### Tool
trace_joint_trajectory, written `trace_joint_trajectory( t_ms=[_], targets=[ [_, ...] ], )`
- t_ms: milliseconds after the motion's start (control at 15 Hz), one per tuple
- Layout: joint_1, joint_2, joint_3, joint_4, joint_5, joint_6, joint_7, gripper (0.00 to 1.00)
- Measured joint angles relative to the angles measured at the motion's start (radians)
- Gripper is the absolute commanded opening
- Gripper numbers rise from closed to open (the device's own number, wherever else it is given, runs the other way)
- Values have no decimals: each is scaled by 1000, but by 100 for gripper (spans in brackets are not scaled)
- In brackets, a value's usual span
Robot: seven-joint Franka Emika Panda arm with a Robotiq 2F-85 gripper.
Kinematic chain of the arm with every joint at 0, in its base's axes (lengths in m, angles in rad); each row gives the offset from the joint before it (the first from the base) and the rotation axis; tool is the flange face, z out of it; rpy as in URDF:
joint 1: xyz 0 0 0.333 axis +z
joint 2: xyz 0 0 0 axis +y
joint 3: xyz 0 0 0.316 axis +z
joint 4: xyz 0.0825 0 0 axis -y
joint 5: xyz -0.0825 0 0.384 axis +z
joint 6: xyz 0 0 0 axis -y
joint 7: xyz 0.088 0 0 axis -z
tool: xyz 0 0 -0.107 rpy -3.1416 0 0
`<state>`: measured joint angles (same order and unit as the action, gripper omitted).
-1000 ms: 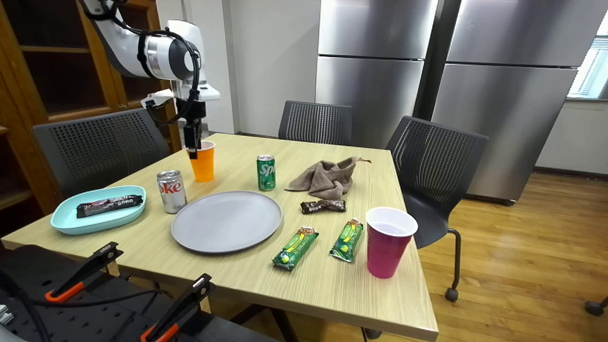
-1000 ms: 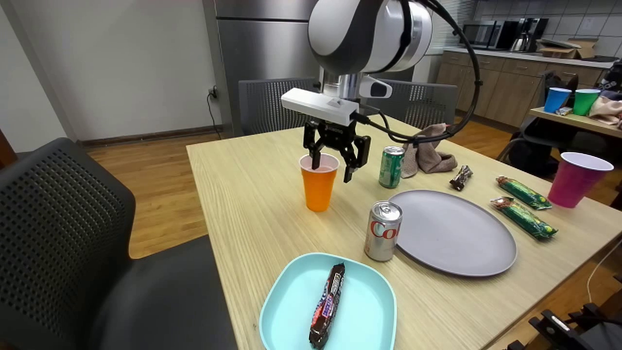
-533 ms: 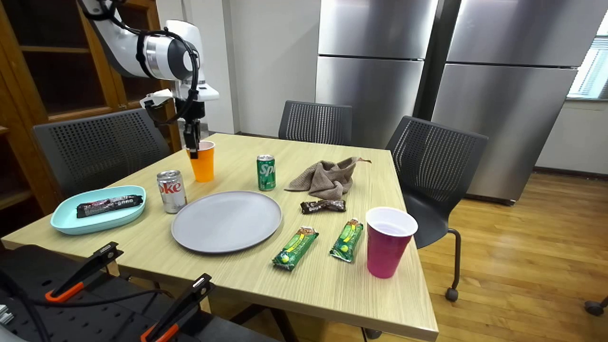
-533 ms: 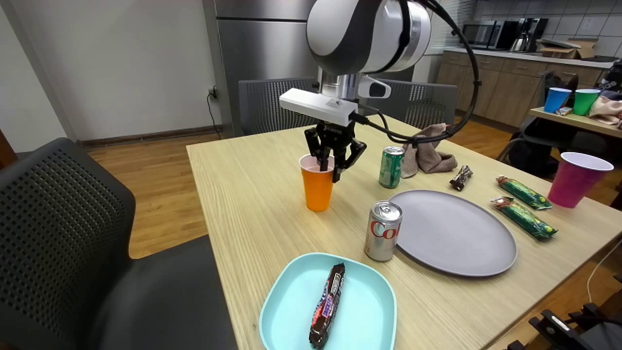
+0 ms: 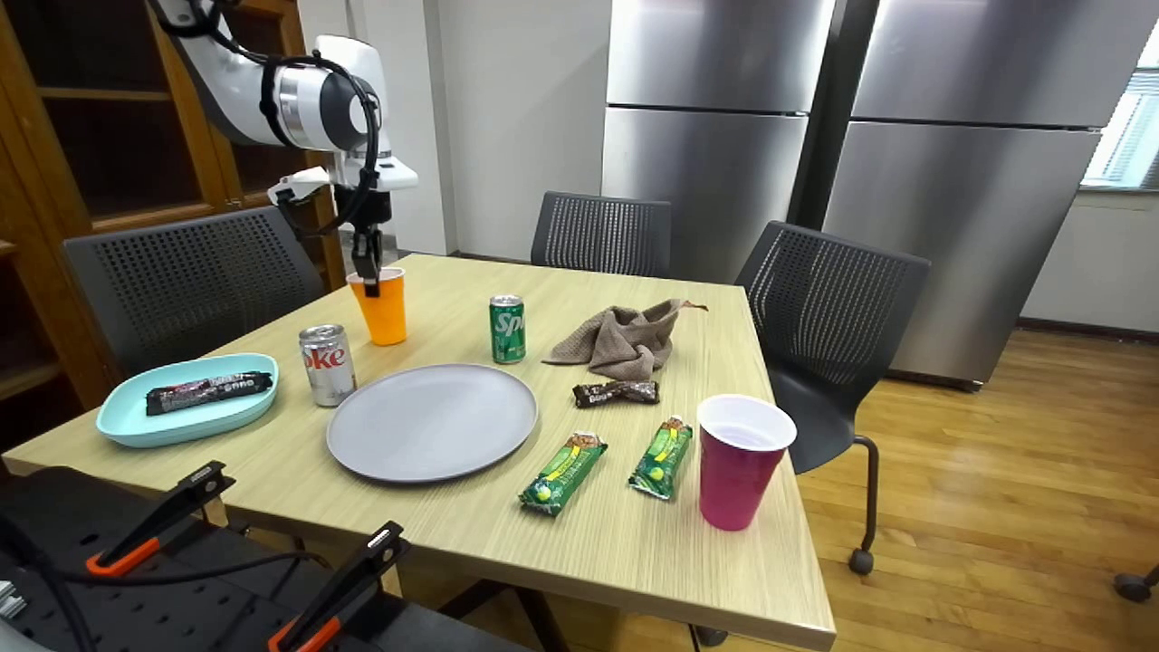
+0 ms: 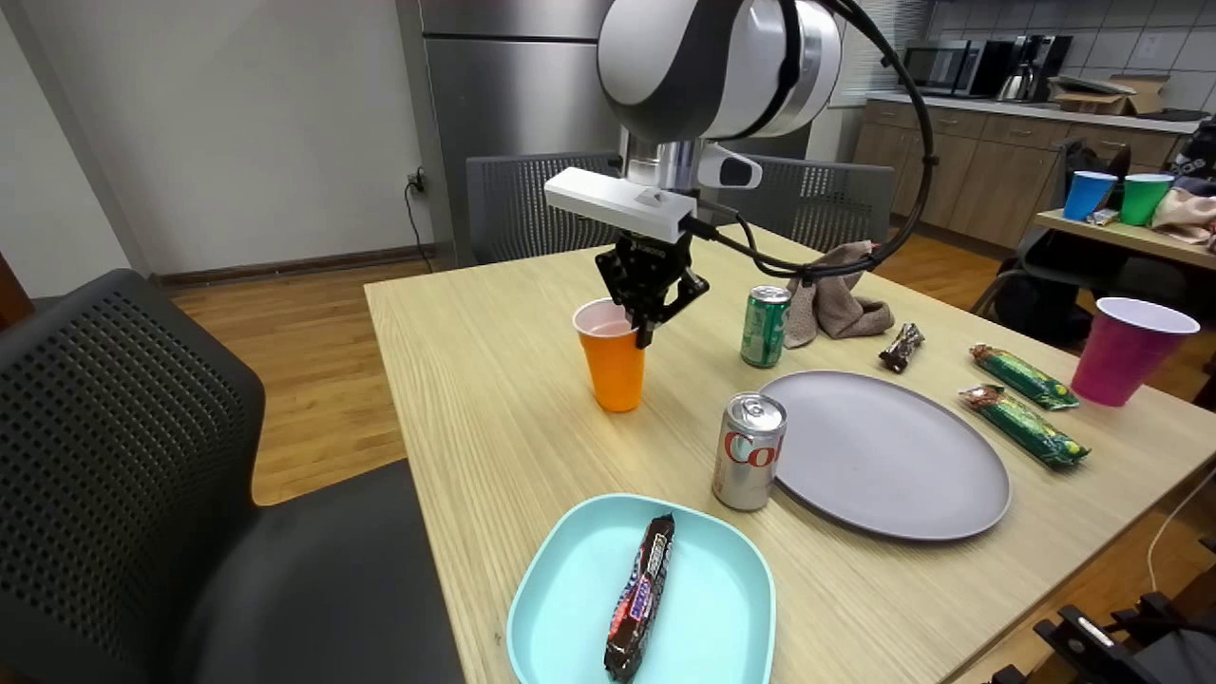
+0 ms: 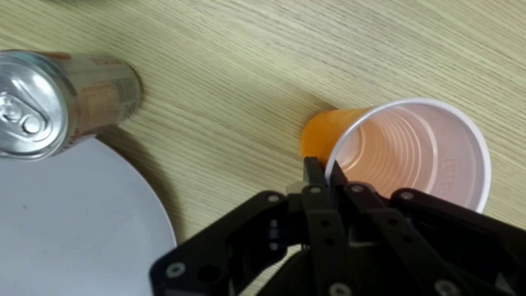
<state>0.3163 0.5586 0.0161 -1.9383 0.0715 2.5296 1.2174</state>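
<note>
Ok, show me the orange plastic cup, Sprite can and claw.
Orange plastic cup point(image 6: 614, 367): in an exterior view, on its outer wall.
Sprite can point(image 5: 508, 330): in an exterior view, on its lettered side.
Claw point(image 7: 326, 173): in the wrist view, midway between its fingertips.

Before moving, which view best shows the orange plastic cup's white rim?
Wrist view: most of the rim shows, pinched by the black two-fingered gripper. Both exterior views show the rim slantwise, partly behind the gripper.

Gripper now closed on rim of orange cup
The cup has tipped slightly left in both exterior views.
</note>
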Motion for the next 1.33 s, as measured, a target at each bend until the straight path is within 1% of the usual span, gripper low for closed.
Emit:
trace_joint_trajectory(
  t_ms=[400, 733, 1000, 1333],
  targets=[
    [0, -10, -1, -1, 0, 13, 0, 1],
    [-1, -65, -1, -28, 3, 27, 0, 1],
    [-8, -144, -1, -105, 3, 27, -4, 1],
    [-16, -277, 4, -259, 3, 24, -24, 1]
  ],
)
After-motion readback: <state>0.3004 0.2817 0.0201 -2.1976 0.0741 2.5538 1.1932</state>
